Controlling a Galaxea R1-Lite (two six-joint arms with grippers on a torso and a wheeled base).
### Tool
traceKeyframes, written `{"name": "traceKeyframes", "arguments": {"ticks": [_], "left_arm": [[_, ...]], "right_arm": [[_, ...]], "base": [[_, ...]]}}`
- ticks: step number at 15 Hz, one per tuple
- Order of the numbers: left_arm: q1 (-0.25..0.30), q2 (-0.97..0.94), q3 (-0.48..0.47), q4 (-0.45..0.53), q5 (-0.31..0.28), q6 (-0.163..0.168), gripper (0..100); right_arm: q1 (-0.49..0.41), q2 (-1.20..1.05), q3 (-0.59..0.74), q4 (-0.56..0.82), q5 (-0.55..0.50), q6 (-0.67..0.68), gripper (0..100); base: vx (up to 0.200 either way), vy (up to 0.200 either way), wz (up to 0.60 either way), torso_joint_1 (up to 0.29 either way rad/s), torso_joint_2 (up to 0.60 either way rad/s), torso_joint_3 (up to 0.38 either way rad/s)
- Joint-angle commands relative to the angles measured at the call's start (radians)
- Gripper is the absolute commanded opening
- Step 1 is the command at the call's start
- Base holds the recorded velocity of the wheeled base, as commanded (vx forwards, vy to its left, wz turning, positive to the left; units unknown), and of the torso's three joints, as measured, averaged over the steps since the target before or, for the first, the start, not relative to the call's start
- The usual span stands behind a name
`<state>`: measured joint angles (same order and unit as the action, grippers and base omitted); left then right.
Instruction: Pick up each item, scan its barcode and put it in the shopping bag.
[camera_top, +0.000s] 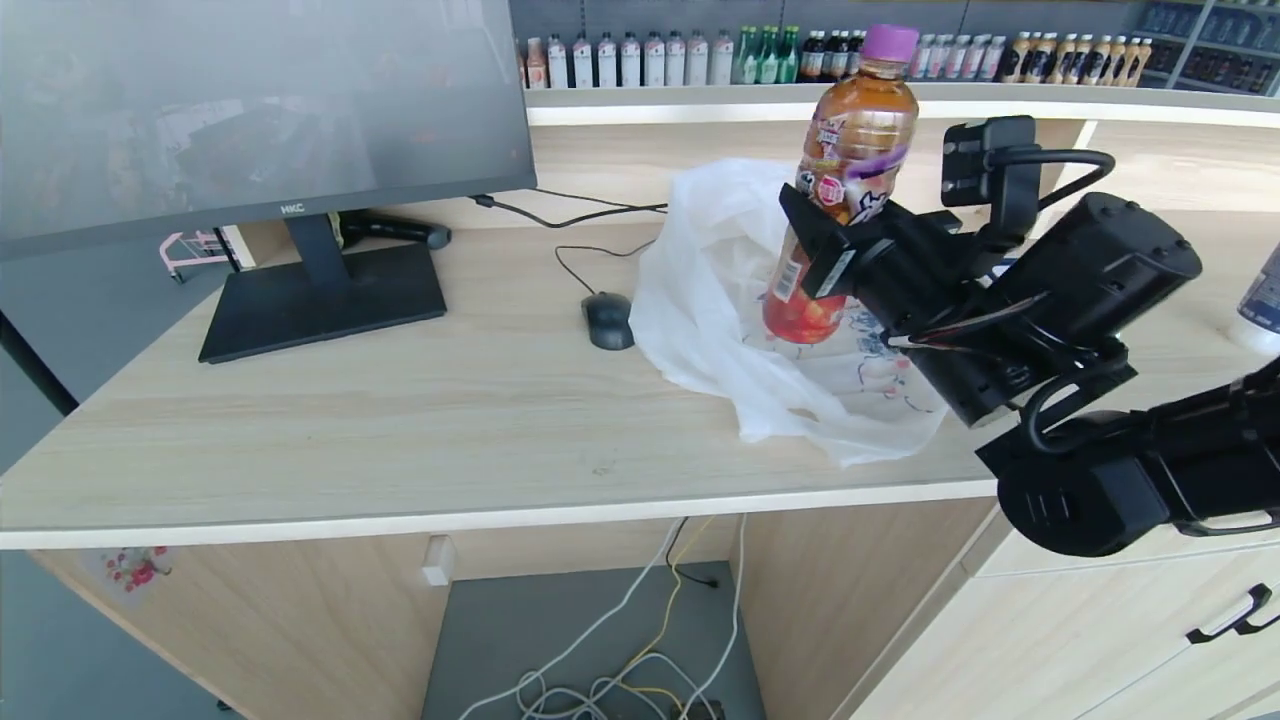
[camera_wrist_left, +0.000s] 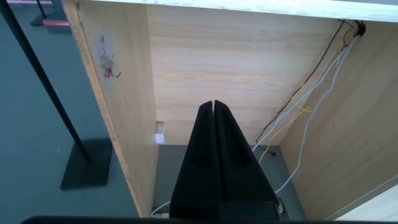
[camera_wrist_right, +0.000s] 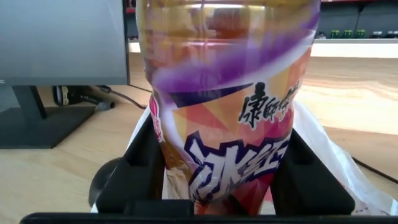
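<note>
Head view: bottle midsection behind right end effector

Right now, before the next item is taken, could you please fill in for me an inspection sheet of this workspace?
Surface: light wooden counter, level.
Job's things: drink bottle with purple cap, held upright; white shopping bag lying crumpled on the counter behind it.
Clutter: monitor, mouse, part of another container at the right edge.
Grippers: right gripper shut on the drink bottle's lower half; left gripper shut, empty, low beside the counter's side panel.
Cables: black cables on the counter near the bag; white and yellow cables hanging below it.
Surroundings: shelf of bottled drinks behind; drawers at the right.
</note>
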<state>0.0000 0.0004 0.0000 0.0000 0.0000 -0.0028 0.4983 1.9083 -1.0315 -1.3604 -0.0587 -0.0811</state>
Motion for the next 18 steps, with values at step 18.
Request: {"name": "traceKeyframes", "arguments": {"ticks": [18], "left_arm": [[0.000, 0.000, 0.000, 0.000, 0.000, 0.000, 0]], "right_arm": [[0.011, 0.143, -0.024, 0.006, 0.002, 0.007, 0]], "base": [[0.000, 0.000, 0.00, 0.000, 0.00, 0.000]]}}
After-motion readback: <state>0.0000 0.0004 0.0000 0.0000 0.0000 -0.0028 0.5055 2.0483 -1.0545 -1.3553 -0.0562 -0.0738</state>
